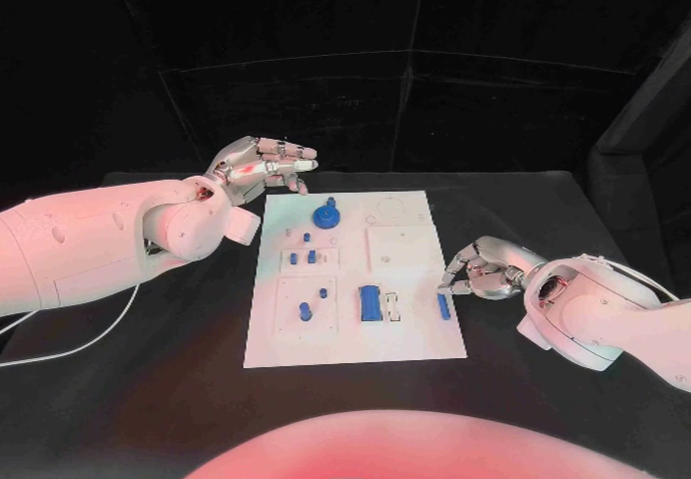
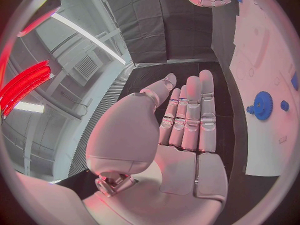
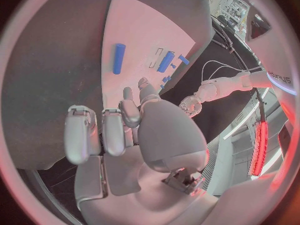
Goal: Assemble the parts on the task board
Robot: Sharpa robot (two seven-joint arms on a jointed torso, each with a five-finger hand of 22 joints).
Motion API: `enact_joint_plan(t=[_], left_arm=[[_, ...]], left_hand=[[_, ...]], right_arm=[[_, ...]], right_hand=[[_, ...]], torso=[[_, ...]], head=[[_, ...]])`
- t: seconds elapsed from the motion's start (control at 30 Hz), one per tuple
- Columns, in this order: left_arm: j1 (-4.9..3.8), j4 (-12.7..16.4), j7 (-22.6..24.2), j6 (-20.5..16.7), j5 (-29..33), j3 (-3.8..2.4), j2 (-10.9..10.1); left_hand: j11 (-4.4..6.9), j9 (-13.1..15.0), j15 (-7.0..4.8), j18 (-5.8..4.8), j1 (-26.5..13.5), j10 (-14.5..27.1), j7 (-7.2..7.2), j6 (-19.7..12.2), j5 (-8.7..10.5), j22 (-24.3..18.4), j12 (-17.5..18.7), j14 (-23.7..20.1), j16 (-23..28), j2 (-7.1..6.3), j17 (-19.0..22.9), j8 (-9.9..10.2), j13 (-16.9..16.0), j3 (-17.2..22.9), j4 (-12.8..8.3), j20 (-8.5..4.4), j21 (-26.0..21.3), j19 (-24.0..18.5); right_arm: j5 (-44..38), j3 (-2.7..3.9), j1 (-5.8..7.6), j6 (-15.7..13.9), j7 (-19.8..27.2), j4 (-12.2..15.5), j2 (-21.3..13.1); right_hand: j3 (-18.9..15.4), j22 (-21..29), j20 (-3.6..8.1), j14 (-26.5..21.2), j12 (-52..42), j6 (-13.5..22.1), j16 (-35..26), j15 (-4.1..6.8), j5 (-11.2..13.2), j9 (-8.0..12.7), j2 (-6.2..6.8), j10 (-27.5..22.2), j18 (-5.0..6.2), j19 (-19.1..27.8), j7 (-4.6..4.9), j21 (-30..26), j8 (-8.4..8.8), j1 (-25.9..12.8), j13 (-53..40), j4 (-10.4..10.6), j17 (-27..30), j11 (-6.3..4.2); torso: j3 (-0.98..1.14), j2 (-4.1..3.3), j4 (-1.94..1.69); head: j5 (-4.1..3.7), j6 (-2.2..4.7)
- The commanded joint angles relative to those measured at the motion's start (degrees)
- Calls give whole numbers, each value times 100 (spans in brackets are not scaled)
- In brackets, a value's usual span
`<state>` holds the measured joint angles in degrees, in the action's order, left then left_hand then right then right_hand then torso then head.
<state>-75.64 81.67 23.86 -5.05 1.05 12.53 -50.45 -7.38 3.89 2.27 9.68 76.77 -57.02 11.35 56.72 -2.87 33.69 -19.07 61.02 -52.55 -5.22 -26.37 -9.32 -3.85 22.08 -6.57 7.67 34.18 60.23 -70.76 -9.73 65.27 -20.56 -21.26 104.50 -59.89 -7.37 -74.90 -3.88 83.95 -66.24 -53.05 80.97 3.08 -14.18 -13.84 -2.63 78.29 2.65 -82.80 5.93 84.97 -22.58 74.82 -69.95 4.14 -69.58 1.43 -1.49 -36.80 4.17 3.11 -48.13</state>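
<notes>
A: Left hand (image 1: pixel 263 168) first. Raised off the board's far-left corner, at about ten o'clock from the middle, fingers straight and side by side, holding nothing.

B: And on the task board (image 1: pixel 410 339)?

A: Blue gear (image 1: pixel 327 215) lying flat at about eleven o'clock. Small blue pegs (image 1: pixel 303 256) below it, near nine. Flat blue block (image 1: pixel 370 302) at about six. Blue rod (image 1: pixel 443 305) lying loose at the right edge, near four.

B: Right hand (image 1: pixel 481 271)?

A: Just beside that rod, fingers curled and close together, empty as far as can be told; touching it or not, cannot tell.

B: Handling?

A: Probably light, rigid, smooth plastic. Likely to roll if nudged. Best pinched across the middle of its length.

B: Surface and room?

A: Black tabletop (image 1: pixel 173 399), matte and flat. Dark curtains behind. Free space on both sides of the board.
</notes>
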Motion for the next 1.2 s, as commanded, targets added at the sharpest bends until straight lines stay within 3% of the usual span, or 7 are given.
enact_joint_plan(t=[0.03, 0.17, 0.27, 0.4, 0.83, 1.0, 1.2], left_arm=[[0, -2, 55, 91, 20, -4, 0], [1, 1, 58, 100, 20, -4, -8], [2, 6, 58, 108, 20, -4, -11], [2, 12, 54, 118, 20, -4, -24], [3, 21, 17, 163, 20, -4, -55], [3, 25, 0, 172, 20, -4, -61], [3, 31, -9, 176, 20, -4, -66]], left_hand=[[-7, -3, 33, 75, 0, 23, 10, -20, 5, -5, -23, -1, 35, 57, 7, -29, 4, -32, -8, 43, -26, -7], [-7, -3, 33, 75, 0, 23, 10, -20, 5, -5, -23, -1, 35, 57, 7, -29, 4, -32, -8, 43, -26, -7], [-7, -3, 33, 75, 0, 23, 10, -20, 5, -5, -23, -1, 35, 57, 7, -29, 4, -32, -8, 43, -26, -7], [-7, -3, 33, 75, 0, 23, 10, -20, 5, -5, -23, -1, 35, 57, 7, -29, 4, -32, -8, 43, -26, -7], [-6, -2, 33, 75, 2, 22, 7, -19, 5, -7, -25, -2, 35, 61, 11, -32, 4, -35, -10, 43, -29, -7], [-6, -3, 33, 75, 4, 25, 7, -22, 5, -9, -25, -4, 35, 59, 14, -32, 4, -40, -14, 43, -31, -9], [-7, -4, 33, 75, 2, 32, 9, -28, 5, -11, -23, -7, 35, 55, 17, -30, 5, -47, -16, 44, -34, -10]], right_arm=[[-635, -1, 3, 355, -476, -40, 1], [-780, -3, -19, 490, -728, -92, 45], [-837, -4, -55, 622, -839, -117, 103], [-891, -5, -110, 770, -919, -136, 177], [-995, -5, -224, 809, -906, -173, 366], [-1122, -5, -234, 824, -946, -197, 426], [-1478, -5, -241, 1033, -1155, -286, 540]], right_hand=[[-51, -366, 16, 245, 45, -115, -28, -25, 68, 0, 2, 31, 10, 39, -25, -28, 14, -160, 21, 65, 11, -38], [-104, -369, 37, 245, 46, -207, -37, -2, 79, -28, 48, 52, 10, 35, -58, -29, -22, -285, 20, 129, 18, -64], [-167, -365, 55, 248, 57, -230, -42, 14, -99, -54, 94, 61, 10, 35, -77, -34, -33, -364, 25, 170, 16, -80], [-225, -362, 61, 247, 66, -229, -49, 18, -144, -69, 126, 63, 10, 37, -80, -37, -34, -422, 28, 201, 23, -82], [-235, -370, 72, 254, 57, -261, -42, 31, -220, -104, 111, 76, 8, 30, -100, -36, -60, -354, 16, 165, 0, -101], [-197, -374, 83, 255, 71, -268, -45, 44, -244, -126, 74, 72, 8, 27, -113, -36, -67, -216, 23, 80, -1, -115], [38, -356, 108, 247, 150, -245, -68, 63, 171, -150, -51, 32, 11, 40, -121, -51, -37, 187, 66, -202, 24, -132]], torso=[[-7, -6, -4], [-8, -10, 3], [-7, -10, -5], [-2, -10, -4], [-5, -8, 1], [-9, -7, -17], [-9, -1, -15]], head=[[-28, -9], [-35, -24], [-45, -30], [-44, -49], [-29, -81], [-40, -90], [-30, -99]])
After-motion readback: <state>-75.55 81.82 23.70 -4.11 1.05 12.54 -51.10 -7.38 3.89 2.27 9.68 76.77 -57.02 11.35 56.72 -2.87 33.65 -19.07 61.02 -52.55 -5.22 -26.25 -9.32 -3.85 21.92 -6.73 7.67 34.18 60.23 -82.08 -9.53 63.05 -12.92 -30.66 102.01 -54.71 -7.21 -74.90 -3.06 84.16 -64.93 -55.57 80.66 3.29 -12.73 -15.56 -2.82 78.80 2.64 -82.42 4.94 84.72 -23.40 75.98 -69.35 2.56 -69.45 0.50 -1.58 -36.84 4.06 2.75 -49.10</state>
